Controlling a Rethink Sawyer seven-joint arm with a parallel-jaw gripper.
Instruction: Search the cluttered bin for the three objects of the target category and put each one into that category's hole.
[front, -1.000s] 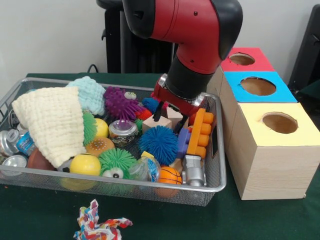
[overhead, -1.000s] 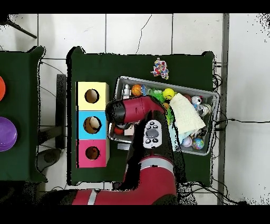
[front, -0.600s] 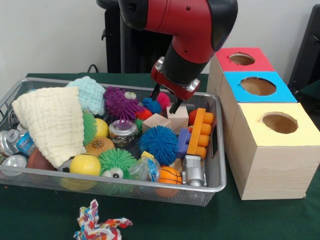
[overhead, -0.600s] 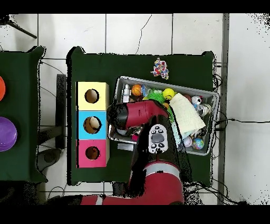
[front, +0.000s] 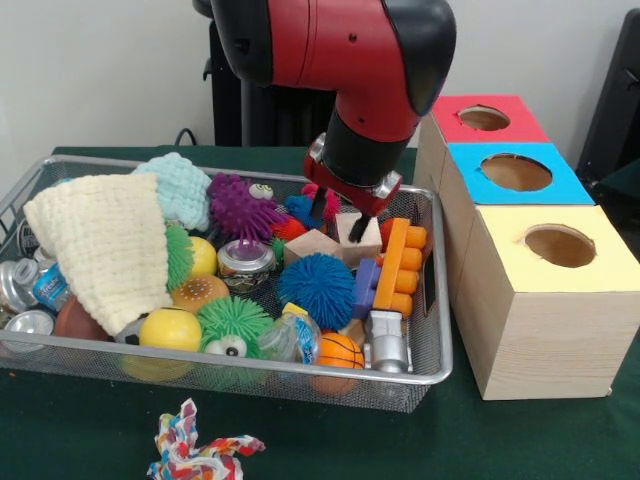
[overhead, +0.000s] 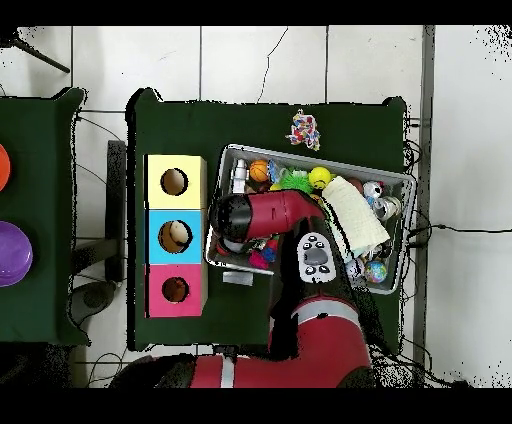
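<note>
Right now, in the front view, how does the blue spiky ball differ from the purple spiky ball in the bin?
The blue spiky ball is round and dense with short spikes; the purple spiky ball has longer, sparser spikes. The blue one sits mid-bin beside the orange block; the purple one sits farther back, beside the light blue knitted cloth. Both are soft, spiky toys lying loose in the wire bin.

1. A robotics lab: a red arm (front: 340, 60) works over a desk (overhead: 180, 130) draped in green cloth.
2. Three test boxes (front: 530, 230) with coloured holed tops stand at 3 o'clock of a wire bin (front: 250, 365) of assorted toys.
3. Cables (overhead: 95, 130) trail over the tiled floor (overhead: 260, 60).
</note>
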